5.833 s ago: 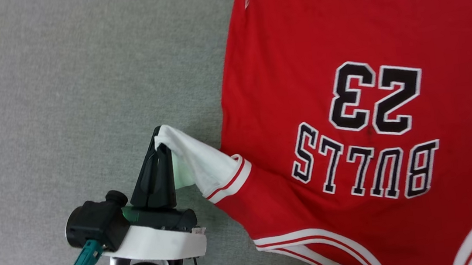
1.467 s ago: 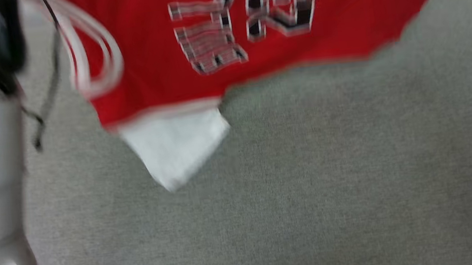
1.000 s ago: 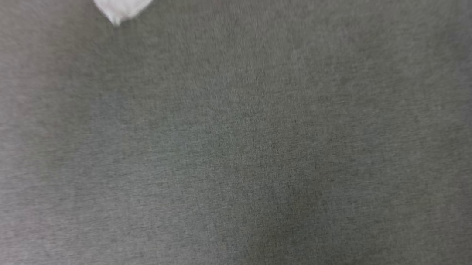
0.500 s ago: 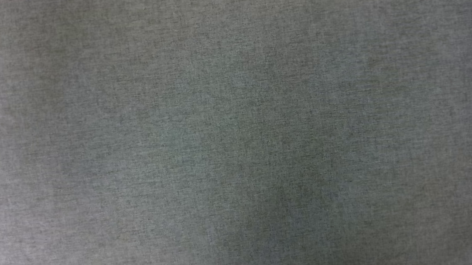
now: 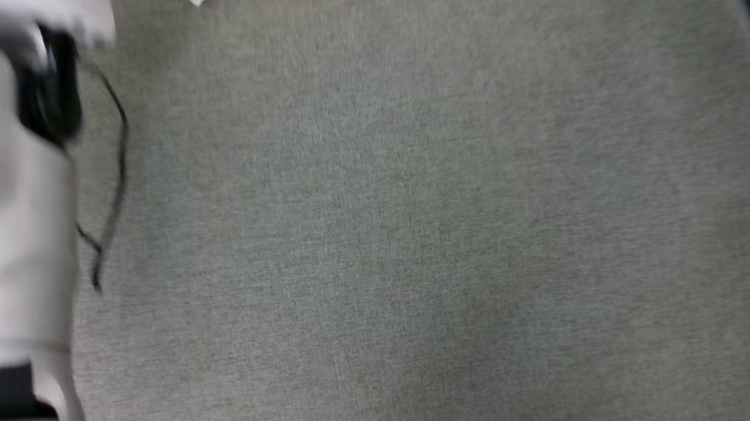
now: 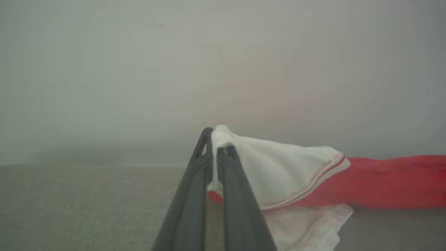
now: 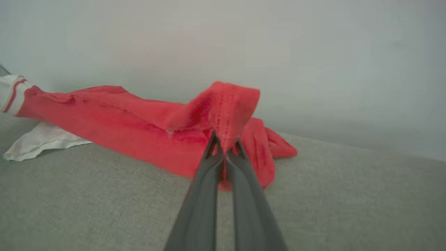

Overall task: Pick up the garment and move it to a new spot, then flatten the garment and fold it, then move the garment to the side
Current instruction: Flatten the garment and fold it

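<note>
The left gripper (image 6: pixel 215 141) pinches the white sleeve of the red soft-fabric jersey (image 6: pixel 383 181); the right gripper (image 7: pixel 224 144) clamps its red edge, cloth trailing on the grey woven surface (image 7: pixel 87 202).

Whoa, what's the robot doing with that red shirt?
The robot is holding a red soft sports jersey with white sleeve panels by two ends. Its left gripper is shut on a white sleeve, and its right gripper is shut on a red stitched edge. The jersey stretches between them, its lower part resting on the grey fabric surface. It is bunched up, not flat or folded yet.
</note>
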Controlling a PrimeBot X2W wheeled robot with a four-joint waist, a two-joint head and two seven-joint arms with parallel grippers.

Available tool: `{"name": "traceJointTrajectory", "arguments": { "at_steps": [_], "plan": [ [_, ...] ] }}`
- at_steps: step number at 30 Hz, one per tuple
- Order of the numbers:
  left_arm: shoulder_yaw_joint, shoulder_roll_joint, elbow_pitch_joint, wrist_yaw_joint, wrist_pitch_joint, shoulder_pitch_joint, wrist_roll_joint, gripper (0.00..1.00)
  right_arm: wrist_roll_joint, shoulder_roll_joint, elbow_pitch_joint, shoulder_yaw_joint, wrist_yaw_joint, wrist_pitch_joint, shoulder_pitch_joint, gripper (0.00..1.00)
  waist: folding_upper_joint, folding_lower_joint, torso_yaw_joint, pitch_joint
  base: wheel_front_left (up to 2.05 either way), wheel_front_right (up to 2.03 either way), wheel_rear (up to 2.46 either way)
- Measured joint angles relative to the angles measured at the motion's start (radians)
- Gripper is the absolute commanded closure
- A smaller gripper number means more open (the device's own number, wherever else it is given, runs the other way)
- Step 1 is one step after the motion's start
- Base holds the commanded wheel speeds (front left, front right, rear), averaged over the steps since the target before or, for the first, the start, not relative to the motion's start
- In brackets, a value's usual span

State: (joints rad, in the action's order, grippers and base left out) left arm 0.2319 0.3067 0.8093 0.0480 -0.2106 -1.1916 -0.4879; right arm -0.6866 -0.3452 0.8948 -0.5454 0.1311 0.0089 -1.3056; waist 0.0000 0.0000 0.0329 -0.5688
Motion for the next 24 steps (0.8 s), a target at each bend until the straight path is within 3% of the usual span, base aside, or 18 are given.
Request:
{"name": "traceJointTrajectory", "arguments": {
  "at_steps": [6,10,16,24],
  "plan": [
    [-0.033,0.006,-0.015,0.015,-0.028,0.246,-0.054,1.0,-0.063,-0.054,-0.052,-0.07,0.0,-0.026,0.196,1.0,0.0,-0.0001,0.006,0.111,0.0,0.0,0.0],
    [-0.05,0.025,-0.101,-0.006,-0.039,0.437,-0.062,1.0,-0.083,-0.092,-0.107,-0.126,0.0,-0.026,0.343,1.0,0.0,-0.0001,0.007,0.19,0.0,0.0,0.0],
    [-0.068,0.036,-0.321,-0.079,-0.028,0.784,-0.08,1.0,-0.128,-0.146,-0.213,-0.156,0.001,-0.007,0.559,1.0,0.0,-0.0003,0.006,0.315,0.0,0.0,0.0],
    [-0.085,0.058,-0.67,-0.198,0.088,1.171,-0.109,1.0,-0.139,-0.21,-0.348,-0.09,0.001,0.029,0.827,1.0,0.0,-0.0005,0.002,0.448,0.0,0.0,0.0]
  ]
}}
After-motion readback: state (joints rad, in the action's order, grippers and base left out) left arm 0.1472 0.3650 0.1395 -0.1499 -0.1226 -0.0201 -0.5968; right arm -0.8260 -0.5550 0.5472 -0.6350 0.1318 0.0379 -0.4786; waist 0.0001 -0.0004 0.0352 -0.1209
